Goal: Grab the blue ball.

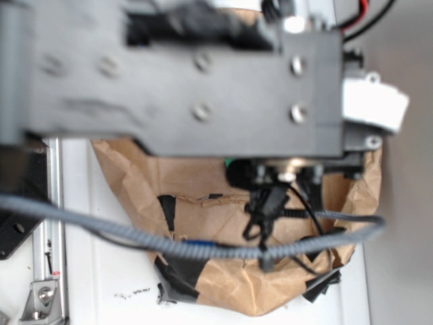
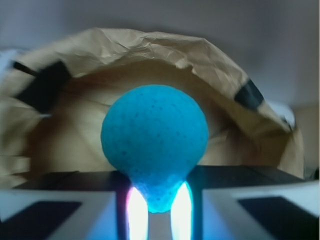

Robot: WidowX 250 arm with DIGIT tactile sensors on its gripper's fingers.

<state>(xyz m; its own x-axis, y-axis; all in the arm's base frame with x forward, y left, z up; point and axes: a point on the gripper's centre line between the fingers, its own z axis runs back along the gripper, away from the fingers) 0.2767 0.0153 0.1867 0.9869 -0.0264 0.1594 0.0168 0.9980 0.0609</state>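
Note:
In the wrist view the blue ball (image 2: 154, 137) fills the middle, a teal foam ball with a finely pitted surface. Its lower end is squeezed into a narrow point between the two bright fingers (image 2: 136, 212) of my gripper (image 2: 158, 210), so the gripper is shut on the ball. In the exterior view the dark arm body (image 1: 183, 74) covers the top half of the frame. The gripper (image 1: 270, 183) hangs below it over the brown paper, and the ball is hidden there.
Crumpled brown paper (image 1: 210, 237) with black tape patches (image 1: 166, 210) lies on the white table. It curves up behind the ball in the wrist view (image 2: 150, 55). A grey sleeved cable (image 1: 135, 233) loops across the front. A metal rail (image 1: 53, 223) runs at the left.

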